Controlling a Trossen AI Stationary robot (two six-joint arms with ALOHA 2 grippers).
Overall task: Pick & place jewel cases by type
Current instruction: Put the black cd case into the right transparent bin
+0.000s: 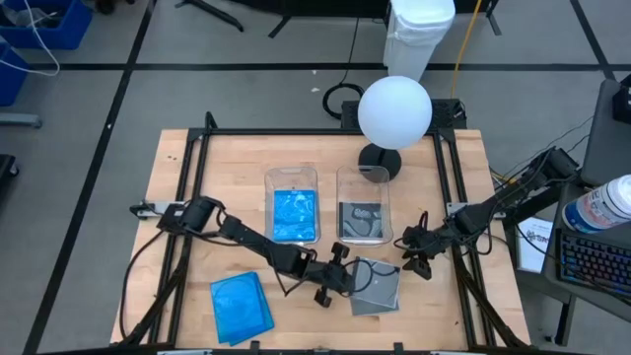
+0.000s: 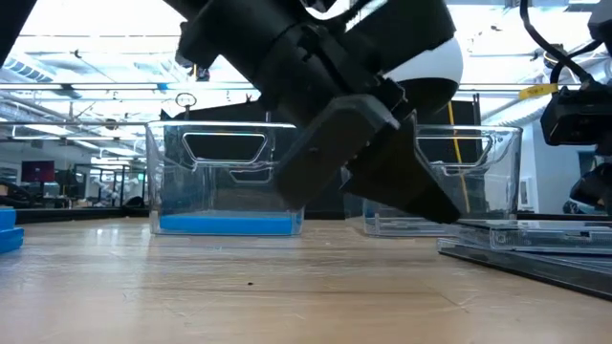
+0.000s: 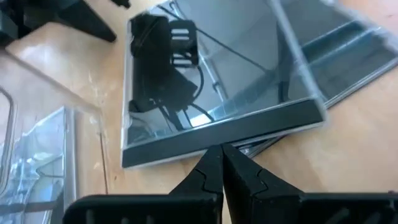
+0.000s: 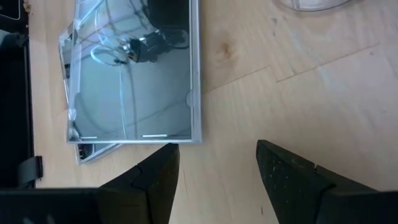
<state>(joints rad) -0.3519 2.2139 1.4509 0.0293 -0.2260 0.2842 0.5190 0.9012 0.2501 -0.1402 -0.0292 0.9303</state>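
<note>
Two grey jewel cases [image 1: 378,287] lie stacked and skewed on the table near its near edge; they also show in the low view as grey jewel cases [image 2: 535,239]. My left gripper [image 1: 335,275] is shut at their left side. My right gripper [image 1: 414,253] is open and hovers just right of them, touching nothing. A stack of blue jewel cases [image 1: 242,308] lies flat near the near-left corner. Two clear tubs stand mid-table. The left tub [image 1: 293,177] holds blue cases, and the right tub [image 1: 363,180] holds grey ones. My left gripper [image 3: 222,158] is shut, and its joined fingertips [image 3: 211,163] meet the dark spine edge [image 3: 236,129] of the top grey case. The fingers come from the table's left, slanting down. The case lies flat on the second grey case [image 3: 348,87] beneath it.
A white globe lamp [image 1: 394,108] on a black base stands just beyond the right tub. Black frame rails [image 1: 187,187] run along the table's sides. A white bin [image 1: 419,35] stands past the far edge. Bare wood lies between the blue stack and the grey cases.
</note>
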